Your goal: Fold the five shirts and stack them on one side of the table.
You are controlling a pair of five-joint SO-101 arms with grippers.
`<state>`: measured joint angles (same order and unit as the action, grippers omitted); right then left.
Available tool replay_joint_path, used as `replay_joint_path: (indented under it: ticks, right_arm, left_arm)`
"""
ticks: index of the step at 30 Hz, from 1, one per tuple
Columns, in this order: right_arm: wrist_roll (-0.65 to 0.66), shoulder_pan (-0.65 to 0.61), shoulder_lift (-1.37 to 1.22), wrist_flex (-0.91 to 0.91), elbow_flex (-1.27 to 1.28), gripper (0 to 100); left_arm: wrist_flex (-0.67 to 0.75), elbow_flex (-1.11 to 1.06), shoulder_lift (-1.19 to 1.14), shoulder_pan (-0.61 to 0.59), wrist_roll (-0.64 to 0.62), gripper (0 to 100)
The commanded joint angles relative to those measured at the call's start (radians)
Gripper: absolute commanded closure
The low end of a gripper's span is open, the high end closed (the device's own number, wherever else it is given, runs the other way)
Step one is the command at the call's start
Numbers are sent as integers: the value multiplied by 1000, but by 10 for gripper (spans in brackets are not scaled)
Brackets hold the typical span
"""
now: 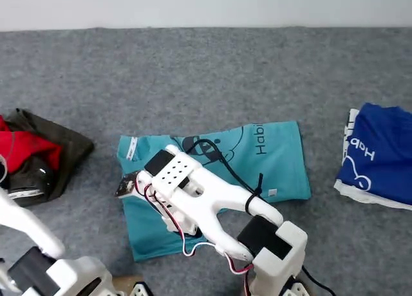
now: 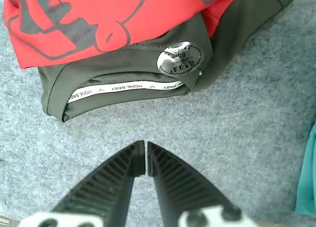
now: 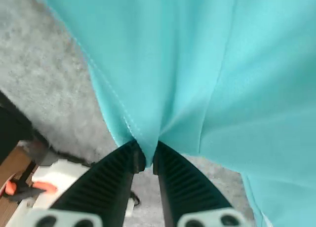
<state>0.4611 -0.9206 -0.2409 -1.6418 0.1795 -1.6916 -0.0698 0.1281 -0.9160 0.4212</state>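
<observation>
High view: a grey table (image 1: 206,71) with shirts spread across it; the right arm's white body lies over a teal shirt (image 1: 270,161) in the middle; the right gripper (image 1: 127,186) sits at that shirt's outer edge, on the side towards a pile of a red shirt (image 1: 26,148) lying on a dark olive shirt (image 1: 64,145); well away from the gripper, past the far end of the teal shirt, a folded blue shirt (image 1: 380,154) rests on a white layer (image 1: 360,192); the left arm (image 1: 26,228) stands near the red and olive pile.

Left wrist view: the left gripper (image 2: 146,160) has its two black ribbed fingers (image 2: 113,182) pressed almost together, with a thin slit between them and nothing held; it hangs over bare table (image 2: 237,118); just ahead of the tips lies the dark olive shirt (image 2: 123,69), its collar band facing the gripper, with the red shirt (image 2: 123,15) on top of it beyond; a strip of the teal shirt (image 2: 308,182) shows off to one side.

Right wrist view: the right gripper (image 3: 146,158) is pinching a fold of the teal shirt (image 3: 197,64) between its tips; the cloth fans out ahead of the fingers, creased where it is gripped; grey table (image 3: 54,84) shows beside the hem.
</observation>
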Motion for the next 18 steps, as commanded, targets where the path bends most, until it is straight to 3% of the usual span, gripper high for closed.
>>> replay_joint_path:
  ticks: [1, 6, 9, 14, 18]
  right_arm:
    - [8, 10, 53, -21, -23, 972]
    - [6, 8, 50, -19, -43, 801]
    - [5, 8, 50, -25, -121, 790]
    - [5, -16, 18, -8, -284, 809]
    - [5, -88, -64, 13, -341, 973]
  left_arm:
    - [-3, 7, 51, 3, 11, 981]
    - [-3, 7, 51, 3, 11, 981]
    - [-3, 8, 51, 3, 11, 981]
    - [15, 12, 60, 2, 11, 981]
    - [23, 13, 60, -2, 11, 981]
